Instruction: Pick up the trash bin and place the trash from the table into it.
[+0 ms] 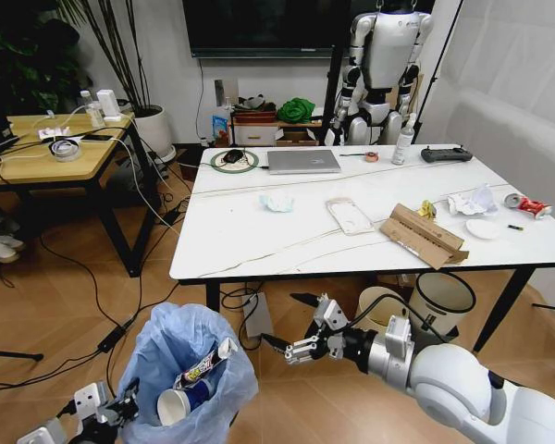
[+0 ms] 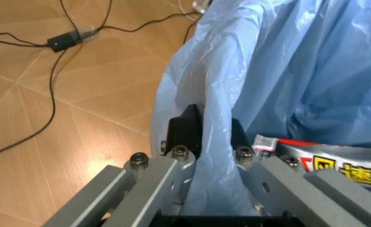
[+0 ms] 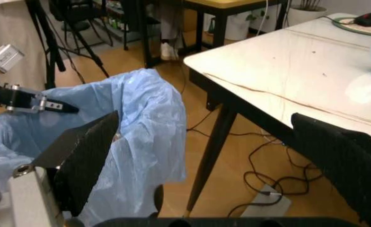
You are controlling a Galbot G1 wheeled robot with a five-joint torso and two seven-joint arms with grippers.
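The trash bin (image 1: pixel 190 356), lined with a crinkled light-blue bag, is held up off the floor in front of the table's (image 1: pixel 231 250) left corner. A blue-white paper cup (image 1: pixel 178 404) and a printed wrapper (image 1: pixel 205 365) lie inside it. My left gripper (image 1: pixel 120 405) is shut on the bag-covered rim (image 2: pixel 211 142), one black pad (image 2: pixel 184 130) on each side. My right gripper (image 1: pixel 285 319) hangs open just right of the bin, above table height, with nothing between its pads (image 3: pixel 84 161). On the table lie tissues (image 1: pixel 277 202), cardboard (image 1: pixel 424 236), a paper plate (image 1: pixel 484 228), a red can (image 1: pixel 529 205) and a pen (image 1: pixel 515 227).
A laptop (image 1: pixel 302 160), mouse (image 1: pixel 234 155), spray bottle (image 1: pixel 404 141) and controller (image 1: pixel 446 154) sit at the table's far side. Under the table stand a cream bin (image 1: pixel 377 303) and a white black-rimmed bin (image 1: pixel 441 298). Cables cross the floor; a wooden table (image 1: pixel 46 153) stands left.
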